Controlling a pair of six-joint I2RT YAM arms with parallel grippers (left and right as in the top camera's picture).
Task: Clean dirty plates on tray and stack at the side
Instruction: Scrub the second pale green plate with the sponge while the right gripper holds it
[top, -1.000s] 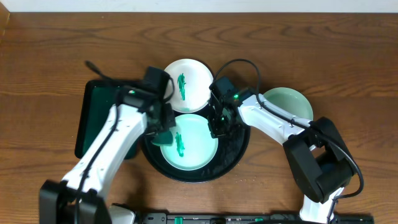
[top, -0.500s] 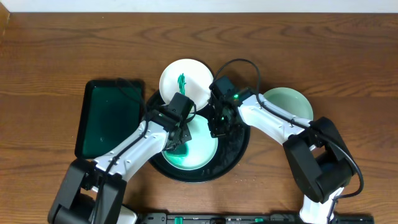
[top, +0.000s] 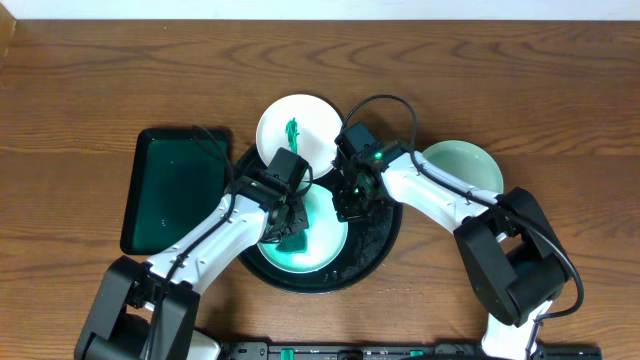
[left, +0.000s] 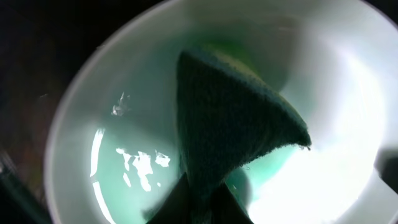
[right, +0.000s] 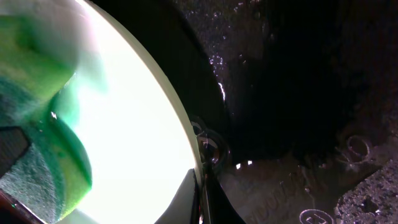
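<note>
One plate (top: 325, 235) lies in the black tray (top: 380, 245). My left gripper (top: 290, 228) is shut on a dark green sponge (left: 236, 130) and presses it onto this plate's centre (left: 124, 162). My right gripper (top: 352, 200) is shut on the plate's right rim (right: 202, 186), with the plate (right: 137, 118) to its left, the wet tray (right: 298, 93) to its right and the sponge (right: 37, 155) at the far left. A second plate (top: 315, 120) with a green smear sits on the tray's far edge. A third, smear-free plate (top: 465, 165) lies on the table to the right.
A rectangular dark-green tray (top: 170, 190) lies on the wooden table left of the black tray. The left arm crosses the black tray's front left part. The right arm stretches between the black tray and the third plate.
My left arm swung from the black tray's left edge onto the plate with the sponge, then shifted slightly. The smear at the plate's centre is now covered. The right gripper stayed on the rim.
</note>
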